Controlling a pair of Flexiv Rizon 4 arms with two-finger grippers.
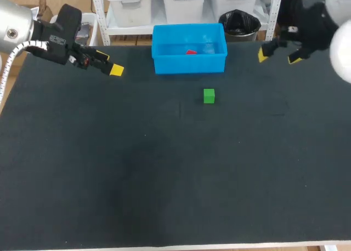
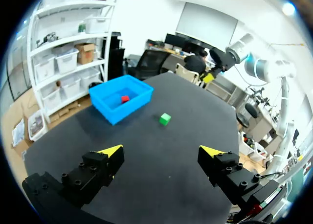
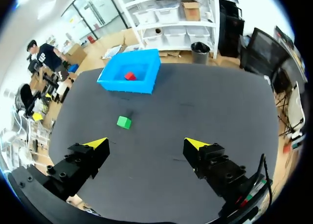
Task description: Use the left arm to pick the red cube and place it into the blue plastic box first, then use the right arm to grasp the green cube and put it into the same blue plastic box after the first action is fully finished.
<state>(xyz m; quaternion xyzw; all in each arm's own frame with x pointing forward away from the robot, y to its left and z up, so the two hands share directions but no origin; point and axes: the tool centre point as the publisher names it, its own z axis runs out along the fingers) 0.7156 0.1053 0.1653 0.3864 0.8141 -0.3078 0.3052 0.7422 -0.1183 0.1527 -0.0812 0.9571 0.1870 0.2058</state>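
Observation:
The red cube [image 1: 190, 52] lies inside the blue plastic box [image 1: 188, 62] at the table's back middle. On the mat just in front of the box sits the green cube [image 1: 209, 96]. My left gripper [image 1: 109, 63] hangs open at the back left, empty, to the left of the box. My right gripper [image 1: 279, 56] hangs open at the back right, also empty. In the left wrist view, the box [image 2: 111, 110], red cube [image 2: 125, 99] and green cube [image 2: 165, 119] lie far ahead of the gripper [image 2: 164, 154]. The right wrist view shows its gripper [image 3: 146, 145] with the green cube [image 3: 124, 122], box [image 3: 148, 80] and red cube [image 3: 130, 76] ahead.
The black mat [image 1: 164, 174] covers the table, with wide bare room in the middle and front. The table's front edge [image 1: 219, 246] runs along the near side.

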